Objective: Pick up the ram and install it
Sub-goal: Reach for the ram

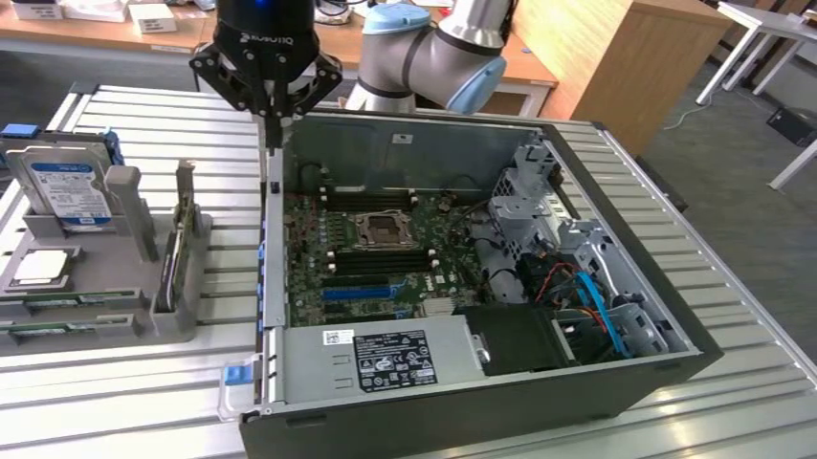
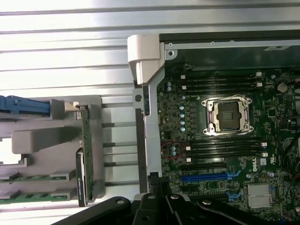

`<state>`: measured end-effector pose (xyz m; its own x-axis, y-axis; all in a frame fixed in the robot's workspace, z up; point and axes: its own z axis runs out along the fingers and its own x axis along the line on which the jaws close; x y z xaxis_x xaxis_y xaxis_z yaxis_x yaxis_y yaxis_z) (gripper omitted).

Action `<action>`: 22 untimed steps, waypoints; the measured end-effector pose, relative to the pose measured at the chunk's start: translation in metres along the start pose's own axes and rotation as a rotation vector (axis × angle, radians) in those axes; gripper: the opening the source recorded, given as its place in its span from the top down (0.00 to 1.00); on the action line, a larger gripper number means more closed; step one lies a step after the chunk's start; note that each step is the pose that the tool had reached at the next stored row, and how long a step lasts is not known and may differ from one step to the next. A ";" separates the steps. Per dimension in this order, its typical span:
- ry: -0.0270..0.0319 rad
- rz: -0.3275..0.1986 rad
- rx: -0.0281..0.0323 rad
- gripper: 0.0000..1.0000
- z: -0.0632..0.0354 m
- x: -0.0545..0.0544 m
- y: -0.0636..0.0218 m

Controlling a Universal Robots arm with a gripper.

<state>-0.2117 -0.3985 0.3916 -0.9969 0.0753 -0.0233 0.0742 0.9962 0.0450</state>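
Two ram sticks [image 1: 57, 308] [image 2: 33, 177] lie flat, side by side, in slots at the near end of a grey holder [image 1: 128, 316] at the exterior view's left. They are long, thin and green. My black gripper [image 1: 271, 134] [image 2: 154, 183] hangs over the left wall of the open computer case [image 1: 274, 249], near its back corner. Its fingers are shut with nothing seen between them. It is well apart from the ram. Inside the case, the motherboard's ram slots [image 1: 377, 256] [image 2: 225, 147] flank the bare CPU socket [image 1: 381, 229] [image 2: 228, 115].
The grey holder also carries a blue-labelled hard drive [image 1: 67, 191], a CPU chip [image 1: 38, 268] and an upright card with a metal bracket [image 1: 179, 239] [image 2: 86, 140]. The case holds a power supply [image 1: 383, 359], drive cages and cables [image 1: 587, 296]. All of it rests on a ribbed metal table [image 1: 153, 382].
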 end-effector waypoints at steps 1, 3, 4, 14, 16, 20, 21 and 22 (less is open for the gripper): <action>0.0000 0.000 0.0000 0.89 0.0000 0.001 -0.0001; 0.0000 0.000 0.0000 0.89 0.0001 0.004 -0.0003; 0.0000 0.000 0.0000 0.89 0.0001 0.006 -0.0003; -0.0001 0.000 0.0000 0.89 0.0005 0.021 -0.0014; 0.0000 0.000 -0.0001 0.89 0.0006 0.025 -0.0018; 0.0000 0.000 0.0000 0.89 0.0007 0.035 -0.0025; 0.0000 0.000 0.0000 0.89 0.0008 0.037 -0.0027; 0.0000 0.000 -0.0001 0.89 0.0008 0.040 -0.0029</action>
<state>-0.2514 -0.3983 0.3897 -0.9969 0.0753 -0.0233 0.0742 0.9962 0.0451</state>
